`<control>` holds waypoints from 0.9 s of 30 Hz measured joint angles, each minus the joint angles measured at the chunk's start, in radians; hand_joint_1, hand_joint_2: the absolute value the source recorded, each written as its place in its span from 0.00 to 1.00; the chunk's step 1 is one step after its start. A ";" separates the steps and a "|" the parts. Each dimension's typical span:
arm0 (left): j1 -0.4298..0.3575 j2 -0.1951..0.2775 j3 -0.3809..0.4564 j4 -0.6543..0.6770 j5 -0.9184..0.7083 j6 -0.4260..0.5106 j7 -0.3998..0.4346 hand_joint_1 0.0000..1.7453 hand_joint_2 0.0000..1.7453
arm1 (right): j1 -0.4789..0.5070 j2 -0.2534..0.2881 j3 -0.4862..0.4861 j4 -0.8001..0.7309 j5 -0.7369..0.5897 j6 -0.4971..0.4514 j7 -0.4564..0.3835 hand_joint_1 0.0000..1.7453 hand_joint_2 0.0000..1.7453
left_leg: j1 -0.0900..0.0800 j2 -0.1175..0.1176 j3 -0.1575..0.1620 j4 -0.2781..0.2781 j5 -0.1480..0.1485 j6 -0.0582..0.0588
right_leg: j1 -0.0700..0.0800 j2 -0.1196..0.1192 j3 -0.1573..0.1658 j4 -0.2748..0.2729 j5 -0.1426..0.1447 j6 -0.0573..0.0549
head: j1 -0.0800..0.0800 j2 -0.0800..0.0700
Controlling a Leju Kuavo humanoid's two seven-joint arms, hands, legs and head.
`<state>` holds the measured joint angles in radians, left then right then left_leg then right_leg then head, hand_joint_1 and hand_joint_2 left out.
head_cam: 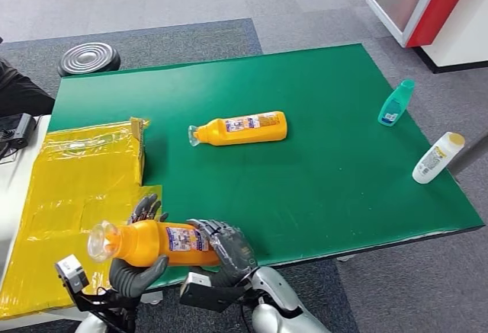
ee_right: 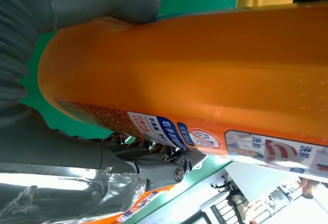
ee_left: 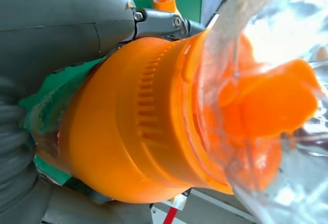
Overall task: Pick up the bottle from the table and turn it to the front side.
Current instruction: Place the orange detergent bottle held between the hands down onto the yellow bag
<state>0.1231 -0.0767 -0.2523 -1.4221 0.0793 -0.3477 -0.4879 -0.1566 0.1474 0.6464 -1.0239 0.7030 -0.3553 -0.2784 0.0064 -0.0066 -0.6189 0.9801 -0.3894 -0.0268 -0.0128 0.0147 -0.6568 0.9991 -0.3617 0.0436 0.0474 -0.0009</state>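
Two robot hands clamp one orange bottle (head_cam: 151, 243) at 6 o'clock edge of green surface (head_cam: 322, 173): left robot hand (head_cam: 137, 260) on neck end, right robot hand (head_cam: 229, 248) on base. Bottle horizontal, lifted, cap toward 9 o'clock. Second orange bottle (head_cam: 242, 129) lying at centre.

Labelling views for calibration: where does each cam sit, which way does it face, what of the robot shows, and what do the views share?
Head view: high on the body, looking forward and down at the green table; both arms come in from below, left hand and right hand holding the orange bottle.
Left wrist view: behind the left hand, facing the bottle's clear-capped neck.
Right wrist view: behind the right hand, along the bottle's labelled body.
Shared: all three show the held bottle and green table.
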 joint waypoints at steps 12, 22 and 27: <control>-0.037 -0.027 -0.054 0.000 -0.083 0.115 0.005 1.00 1.00 | 0.087 -0.024 -0.063 -0.105 -0.027 -0.021 0.000 0.00 1.00 | 0.000 0.000 0.000 0.000 -0.001 0.001 | 0.000 -0.001 0.000 0.000 0.000 0.000 | 0.000 0.000; -0.074 -0.037 -0.065 -0.051 -0.328 0.391 0.035 1.00 1.00 | 0.206 -0.086 -0.184 -0.324 -0.208 0.012 -0.085 0.00 1.00 | 0.000 -0.001 0.000 0.000 -0.001 0.001 | -0.001 -0.001 0.000 -0.001 0.000 0.000 | 0.000 0.000; -0.079 0.005 -0.004 -0.104 -0.475 0.503 0.069 1.00 1.00 | 0.230 -0.090 -0.255 -0.359 -0.367 0.112 -0.138 0.00 1.00 | 0.000 -0.001 0.000 0.000 0.000 0.000 | 0.000 -0.001 0.000 -0.001 0.000 0.000 | 0.000 0.000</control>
<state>0.0438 -0.0719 -0.2565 -1.5262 -0.3955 0.1550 -0.4191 0.0736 0.0571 0.3917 -1.3828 0.3358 -0.2433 -0.4164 0.0063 -0.0073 -0.6189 0.9801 -0.3898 -0.0268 -0.0128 0.0136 -0.6565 0.9985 -0.3613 0.0433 0.0474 -0.0010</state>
